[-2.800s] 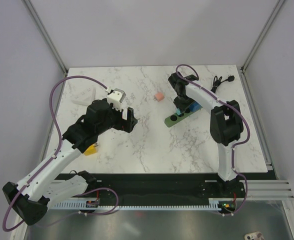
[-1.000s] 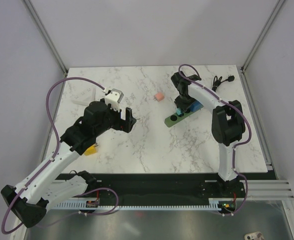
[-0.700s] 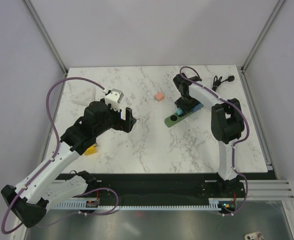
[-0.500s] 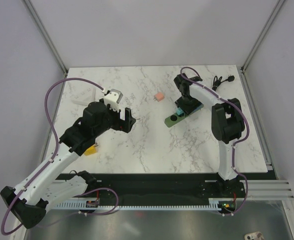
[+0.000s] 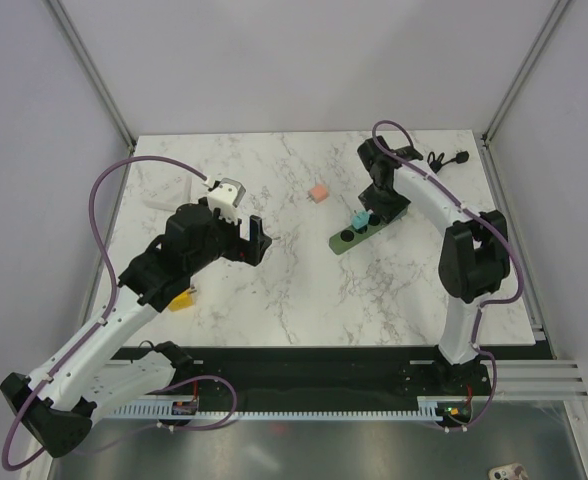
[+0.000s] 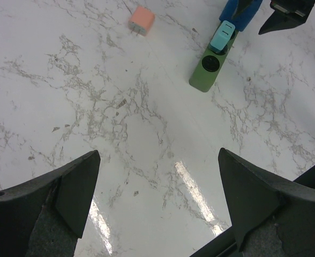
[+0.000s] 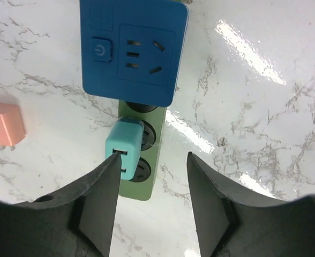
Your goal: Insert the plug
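The teal plug point(image 7: 124, 149) stands on the green power strip point(image 7: 142, 187), which lies at a slant in the right half of the surface point(image 5: 304, 290), nearer its far edge. The plug sits between the strip's open end socket and the blue socket block point(image 7: 132, 51) that lies over the strip's other end. Whether it is pushed fully home I cannot tell.

The right hand point(image 7: 153, 158) hangs above the strip with its fingers spread and nothing between them, clear of the plug. The left hand point(image 6: 158, 154) hovers over the left half of the surface, spread wide and empty.

A pink adapter point(image 5: 319, 192) lies just left of the strip, towards the far edge. A black cable point(image 5: 439, 160) is coiled at the far right corner.
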